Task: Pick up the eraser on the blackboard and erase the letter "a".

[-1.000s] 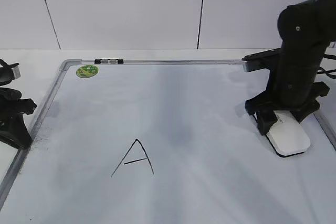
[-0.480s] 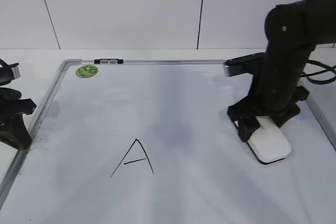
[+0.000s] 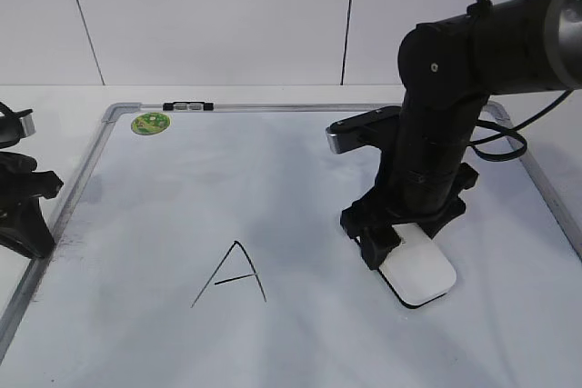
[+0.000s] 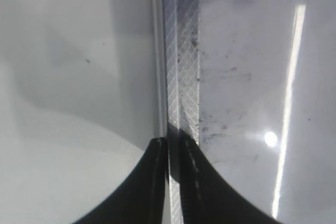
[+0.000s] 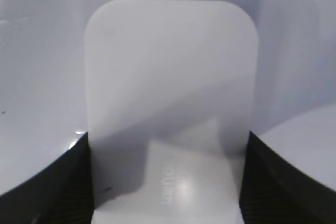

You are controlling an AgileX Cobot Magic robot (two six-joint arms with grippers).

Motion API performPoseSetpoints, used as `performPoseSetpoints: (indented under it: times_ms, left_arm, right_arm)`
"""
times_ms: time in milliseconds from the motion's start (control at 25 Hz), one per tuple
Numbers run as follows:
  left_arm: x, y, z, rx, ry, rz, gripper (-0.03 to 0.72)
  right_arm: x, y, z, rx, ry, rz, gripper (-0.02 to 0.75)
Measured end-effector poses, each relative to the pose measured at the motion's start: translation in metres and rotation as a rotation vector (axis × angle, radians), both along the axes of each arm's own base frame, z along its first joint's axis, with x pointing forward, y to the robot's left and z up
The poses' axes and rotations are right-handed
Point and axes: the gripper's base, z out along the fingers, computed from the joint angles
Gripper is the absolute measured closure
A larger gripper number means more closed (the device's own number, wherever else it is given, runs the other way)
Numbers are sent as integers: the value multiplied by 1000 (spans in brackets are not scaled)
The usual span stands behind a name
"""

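The white oblong eraser lies flat on the white blackboard, right of centre. My right gripper is shut on the eraser, its jaws against both long sides; the right wrist view shows the eraser between the two dark fingers. No small cursive "a" shows on the board; the spot under the eraser and arm is hidden. A large capital "A" is drawn left of centre. My left gripper rests at the board's left frame, its fingers shut together over the frame.
A round green magnet and a black-and-silver clip sit at the board's far left top edge. The right arm's cable hangs by the board's right edge. A white wall stands behind the table.
My right gripper has slid the eraser leftward across the board, from near the right frame to right of centre, and a little nearer the front. The left arm has not moved.
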Motion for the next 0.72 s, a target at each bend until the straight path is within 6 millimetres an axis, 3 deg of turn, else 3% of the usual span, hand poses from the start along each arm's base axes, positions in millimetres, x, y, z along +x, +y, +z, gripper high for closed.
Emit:
performPoseSetpoints:
  times_ms: [200, 440, 560, 720]
  left_arm:
    - [0, 0, 0, 0, 0, 0, 642]
    - [0, 0, 0, 0, 0, 0, 640]
    - [0, 0, 0, 0, 0, 0, 638]
    - [0, 0, 0, 0, 0, 0, 638]
  right_arm:
    - [0, 1, 6, -10, 27, 3, 199]
    - [1, -2, 40, -22, -31, 17, 199]
    - [3, -13, 44, -46, -27, -17, 199]
    - [13, -43, 47, -49, -21, -104, 199]
